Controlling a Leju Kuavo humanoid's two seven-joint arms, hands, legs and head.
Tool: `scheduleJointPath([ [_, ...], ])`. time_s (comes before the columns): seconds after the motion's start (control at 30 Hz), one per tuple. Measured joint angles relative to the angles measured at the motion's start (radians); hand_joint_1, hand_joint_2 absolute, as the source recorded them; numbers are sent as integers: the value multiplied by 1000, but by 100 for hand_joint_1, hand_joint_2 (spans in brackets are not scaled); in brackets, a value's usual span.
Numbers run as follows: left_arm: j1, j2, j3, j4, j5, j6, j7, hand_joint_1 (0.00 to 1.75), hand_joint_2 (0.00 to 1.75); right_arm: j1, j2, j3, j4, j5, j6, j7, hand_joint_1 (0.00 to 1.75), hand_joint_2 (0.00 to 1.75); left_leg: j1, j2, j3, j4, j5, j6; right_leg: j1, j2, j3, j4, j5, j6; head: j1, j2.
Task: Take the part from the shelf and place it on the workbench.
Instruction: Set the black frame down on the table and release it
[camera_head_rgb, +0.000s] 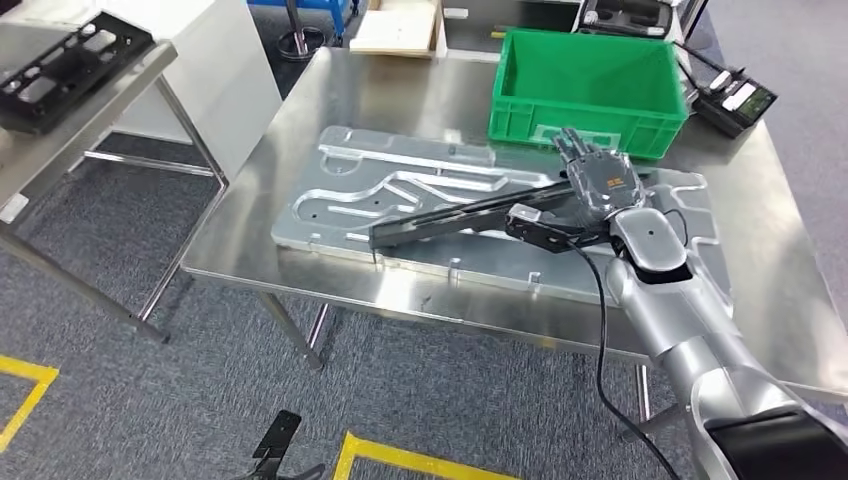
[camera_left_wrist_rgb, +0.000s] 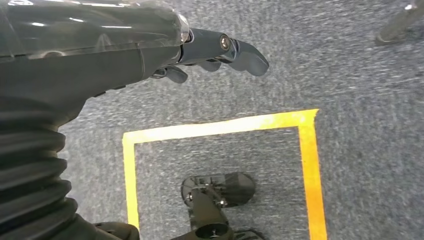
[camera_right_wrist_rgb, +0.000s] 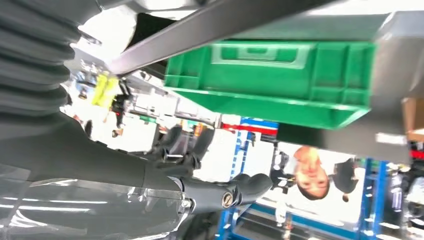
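A long black bar-shaped part (camera_head_rgb: 460, 215) hangs low over the steel workbench (camera_head_rgb: 290, 130), above a large silver pressed panel (camera_head_rgb: 400, 185) lying on it. My right hand (camera_head_rgb: 600, 185) grips the part at its right end, and the free end points left toward the bench's front edge. In the right wrist view the part (camera_right_wrist_rgb: 210, 25) runs as a dark bar past my right hand (camera_right_wrist_rgb: 200, 185). My left hand (camera_left_wrist_rgb: 210, 50) hangs over the grey carpet, fingers loosely apart and holding nothing.
A green bin (camera_head_rgb: 585, 90) stands at the back of the bench, also shown close up in the right wrist view as the green bin (camera_right_wrist_rgb: 280, 80). A shelf (camera_head_rgb: 70, 110) with another black part (camera_head_rgb: 60, 65) stands left. Yellow floor tape (camera_left_wrist_rgb: 215, 127) lies below. A person (camera_right_wrist_rgb: 312, 175) stands beyond the bench.
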Motion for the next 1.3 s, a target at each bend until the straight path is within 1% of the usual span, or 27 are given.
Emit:
scheduleJointPath([
  [0.07,-2,0,7,0,9,4,34,0,0,-1,4,0,5,1,6,8,0,0,0,1,-59,136,-66,-2,4,0,1,1,2,-6,0,0],
  [0.1,-2,0,12,1,15,4,47,0,0,-1,5,-1,8,1,8,12,0,0,0,1,-80,186,-84,-1,7,0,1,1,3,-7,0,0],
  [0.13,-2,0,18,1,19,2,56,0,0,0,5,-1,11,1,10,16,0,0,-1,1,-86,202,-84,2,9,1,1,1,3,-8,0,0],
  [0.17,-1,0,22,1,22,1,61,0,0,-1,5,-3,13,1,12,21,0,0,-2,1,-71,178,-65,6,12,1,1,1,4,-8,0,0],
  [0.23,-1,2,29,2,23,-4,65,0,0,-4,5,-7,15,1,14,31,0,0,-7,0,1,45,-7,23,15,2,2,1,4,-8,0,0],
  [0.3,-2,4,32,2,22,-8,68,0,0,-10,3,-14,15,1,18,41,0,0,-14,0,56,-58,26,35,18,2,-1,3,8,-2,0,0],
  [0.37,0,5,33,2,19,-11,69,0,0,-16,-3,-19,16,1,24,51,0,0,-19,-1,63,-77,34,41,17,2,-5,2,15,9,0,0],
  [0.43,2,4,34,3,15,-13,70,0,0,-21,-15,-24,16,1,32,58,0,0,-15,1,61,-89,48,48,16,1,-8,5,11,22,0,0],
  [0.5,1,2,37,4,11,-14,70,0,0,-30,-30,-29,16,2,39,63,0,0,-10,6,54,-102,67,58,15,1,-27,58,-44,33,1,0],
  [0.57,0,2,39,4,8,-15,68,0,0,-36,-45,-34,16,2,44,67,0,0,-10,7,37,-104,81,63,11,1,-63,174,-130,41,1,0],
  [0.6,0,2,40,4,8,-16,68,0,0,-37,-52,-36,17,2,45,69,0,0,-10,7,26,-103,89,63,9,1,-75,227,-158,44,1,0],
  [0.63,1,2,40,4,8,-17,67,0,0,-38,-59,-39,17,2,46,69,0,0,-10,7,16,-102,96,63,7,1,-75,254,-166,47,1,0],
  [0.67,1,1,41,4,8,-19,67,0,0,-39,-65,-42,17,2,46,69,0,0,-10,7,5,-100,103,61,5,1,-57,247,-153,48,1,0],
  [0.7,1,1,42,4,7,-22,66,0,0,-42,-70,-45,17,2,46,69,0,0,-10,7,-5,-97,110,59,4,0,-23,207,-129,48,1,0],
  [0.73,0,0,43,4,7,-24,65,0,0,-46,-75,-48,16,2,46,69,0,0,-10,7,-14,-94,116,56,3,0,23,145,-106,46,1,0],
  [0.8,-1,-1,45,4,6,-27,62,0,0,-55,-85,-52,13,2,44,69,0,0,-12,7,-28,-90,129,48,8,0,99,26,-89,39,1,0],
  [0.83,-1,-1,47,4,5,-27,60,0,0,-58,-91,-55,11,3,43,69,0,0,-12,7,-31,-91,137,42,10,1,115,-6,-90,35,1,0],
  [0.93,2,-3,48,4,0,-27,56,0,0,-62,-109,-65,7,13,35,75,0,0,-12,4,-39,-98,152,26,10,-2,106,-23,-71,17,0,0],
  [0.97,4,-3,48,4,-2,-27,55,0,0,-63,-114,-67,6,20,30,83,0,0,-11,3,-47,-84,132,21,7,-4,98,-25,-59,9,0,0],
  [1.0,6,-3,48,4,-3,-26,54,0,0,-64,-119,-68,4,27,24,92,0,0,-10,2,-60,-51,93,16,4,-6,87,-28,-46,2,0,0],
  [1.07,7,-3,48,4,-3,-24,53,0,0,-66,-130,-71,-1,42,11,113,0,0,-5,3,-91,74,-11,9,4,-7,60,-27,-24,-5,0,0],
  [1.1,7,-4,48,4,-3,-23,52,0,0,-66,-136,-73,-4,49,5,122,0,0,-4,3,-103,141,-45,7,5,-7,47,-26,-14,-5,0,0],
  [1.13,7,-4,49,4,-3,-22,51,0,0,-67,-142,-74,-6,56,-1,132,0,0,-3,3,-105,190,-58,5,5,-7,33,-24,-4,-4,0,0],
  [1.17,8,-4,49,4,-3,-22,50,0,0,-67,-149,-74,-8,64,-7,141,0,0,-3,3,-92,207,-50,5,5,-6,19,-22,6,-2,0,0],
  [1.2,8,-5,50,4,-3,-20,49,0,0,-67,-157,-75,-12,70,-14,148,0,0,-3,3,-63,190,-28,6,5,-6,5,-19,15,0,0,0],
  [1.23,8,-5,51,4,-3,-19,47,0,0,-67,-165,-75,-17,77,-20,155,0,0,-3,3,-17,140,-4,9,5,-6,-7,-16,23,3,0,0],
  [1.3,8,-5,55,4,-2,-16,42,0,0,-69,-185,-78,-33,92,-33,165,0,0,-7,2,89,-4,-3,20,7,-7,-25,-13,39,13,1,0],
])
